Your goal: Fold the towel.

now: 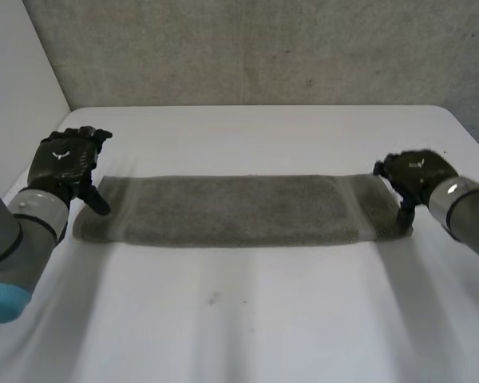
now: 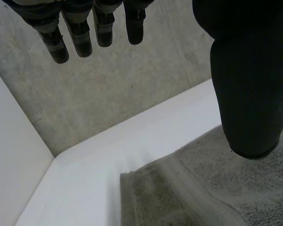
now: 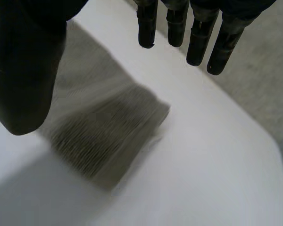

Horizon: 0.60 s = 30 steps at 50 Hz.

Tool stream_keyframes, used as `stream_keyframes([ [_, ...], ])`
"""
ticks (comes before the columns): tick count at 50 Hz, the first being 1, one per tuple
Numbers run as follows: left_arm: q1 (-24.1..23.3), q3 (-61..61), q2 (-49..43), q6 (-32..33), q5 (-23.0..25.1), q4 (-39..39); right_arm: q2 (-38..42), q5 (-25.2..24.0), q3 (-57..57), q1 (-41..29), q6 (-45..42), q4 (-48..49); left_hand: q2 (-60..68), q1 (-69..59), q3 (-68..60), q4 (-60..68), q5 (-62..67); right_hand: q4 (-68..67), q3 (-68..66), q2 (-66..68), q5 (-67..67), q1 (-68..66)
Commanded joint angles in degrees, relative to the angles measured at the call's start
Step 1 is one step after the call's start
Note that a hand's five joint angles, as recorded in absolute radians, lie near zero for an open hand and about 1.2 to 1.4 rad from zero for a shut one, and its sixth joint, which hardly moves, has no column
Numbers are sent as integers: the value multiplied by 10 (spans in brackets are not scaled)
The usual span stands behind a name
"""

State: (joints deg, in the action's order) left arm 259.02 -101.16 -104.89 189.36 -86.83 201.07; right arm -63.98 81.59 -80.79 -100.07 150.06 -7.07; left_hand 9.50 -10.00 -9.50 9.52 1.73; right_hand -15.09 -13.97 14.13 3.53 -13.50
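Observation:
A grey-green towel (image 1: 239, 211) lies flat as a long strip across the white table (image 1: 247, 319), folded lengthwise. My left hand (image 1: 64, 163) hovers open at the towel's left end, fingers (image 2: 80, 35) straight and thumb (image 2: 250, 94) apart, above the towel's corner (image 2: 179, 193). My right hand (image 1: 415, 179) is open at the towel's right end, its thumb pointing down at the edge. In the right wrist view its fingers (image 3: 198, 42) are straight, and the towel's end (image 3: 108, 136) lies under the palm.
A grey concrete wall (image 1: 255, 48) rises behind the table. A white panel (image 1: 16, 80) stands at the left. The table's near half lies bare in front of the towel.

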Motion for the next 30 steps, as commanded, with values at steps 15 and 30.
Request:
stream_keyframes([
  [15,-2,-41,-1,-7,0,66,120,5,-23,23,-21,141,5,0,-5,5,-17,-646,-657,655,661,-662],
  [30,1,-49,5,-7,0,66,56,93,2,177,-240,80,5,0,-5,5,-17,-649,-660,659,665,-665],
])
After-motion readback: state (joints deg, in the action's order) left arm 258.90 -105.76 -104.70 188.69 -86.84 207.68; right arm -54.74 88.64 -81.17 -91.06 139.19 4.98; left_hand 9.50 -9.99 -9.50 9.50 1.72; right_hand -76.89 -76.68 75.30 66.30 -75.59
